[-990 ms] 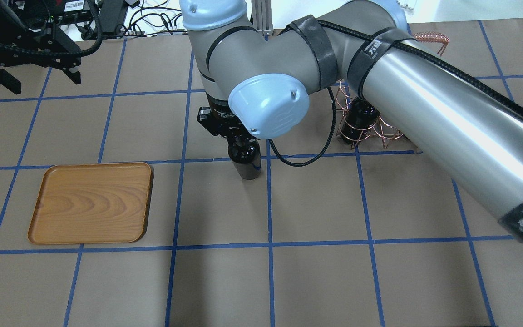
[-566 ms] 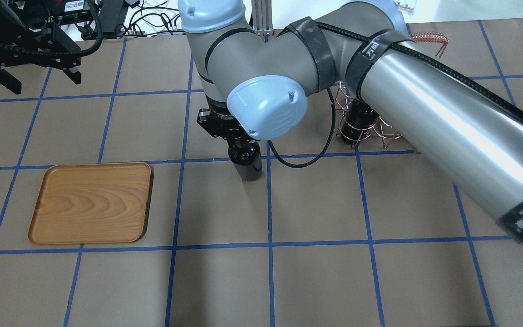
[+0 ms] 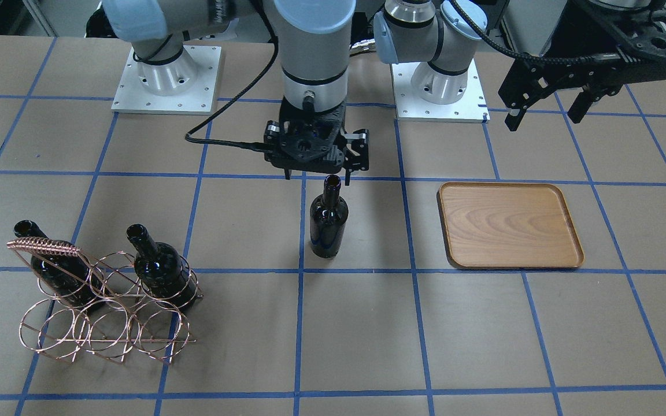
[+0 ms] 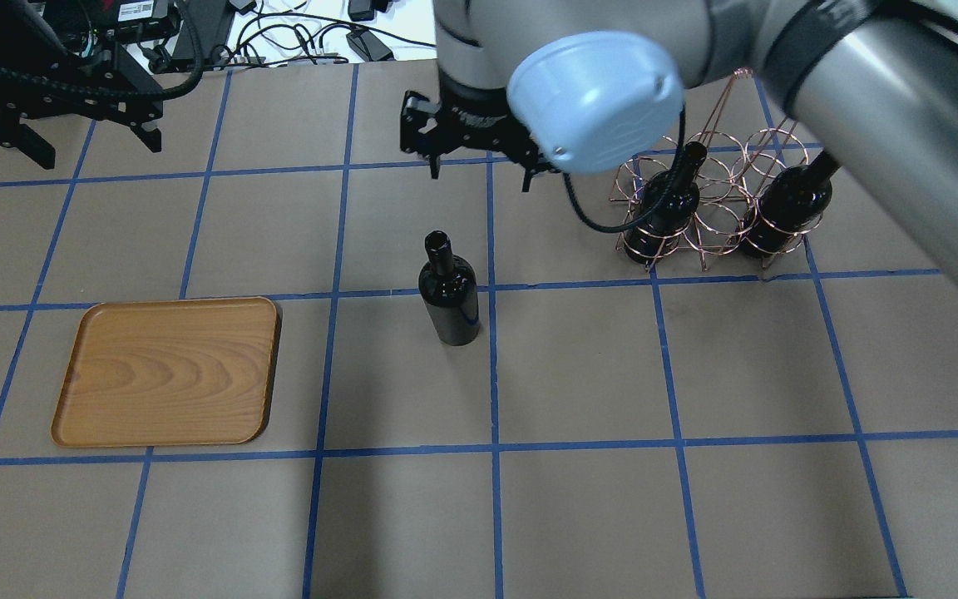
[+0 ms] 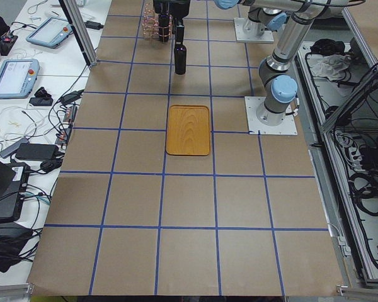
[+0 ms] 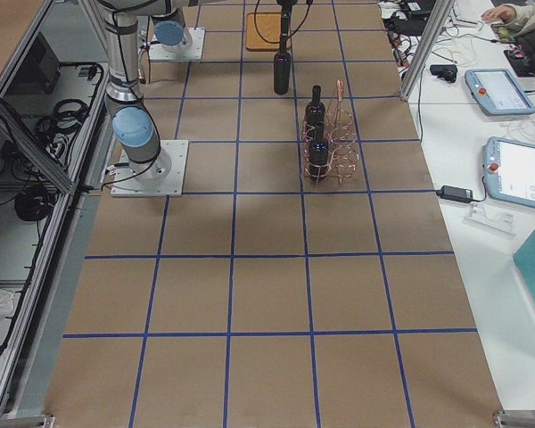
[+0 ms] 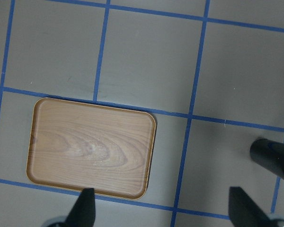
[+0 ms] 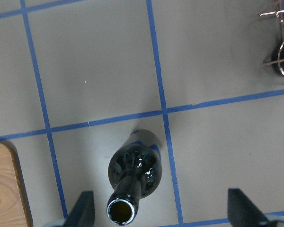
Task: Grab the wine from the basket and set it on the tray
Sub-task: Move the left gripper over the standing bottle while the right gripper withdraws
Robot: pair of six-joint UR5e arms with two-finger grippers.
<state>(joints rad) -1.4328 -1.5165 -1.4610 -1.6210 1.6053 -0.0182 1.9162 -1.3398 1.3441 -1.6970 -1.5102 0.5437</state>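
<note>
A dark wine bottle (image 4: 450, 291) stands upright and free on the brown table, between the tray and the basket; it also shows in the front view (image 3: 328, 219) and the right wrist view (image 8: 132, 179). My right gripper (image 4: 479, 173) hangs open and empty above the bottle's mouth (image 3: 317, 173). The wooden tray (image 4: 167, 372) lies empty to the left (image 3: 509, 225). My left gripper (image 4: 96, 146) is open and empty, high behind the tray (image 3: 544, 118). The copper wire basket (image 4: 712, 200) holds two more bottles (image 4: 666, 212) (image 4: 782, 212).
The right arm's large elbow and forearm (image 4: 861, 91) span the overhead view's upper right, above the basket. The table carries a blue tape grid. Cables and equipment (image 4: 138, 25) lie beyond the table's far edge.
My right gripper was shut on the bottle's neck; it has let go and risen. The bottle stays upright on the table. The arm's elbow swung up, uncovering the basket.
</note>
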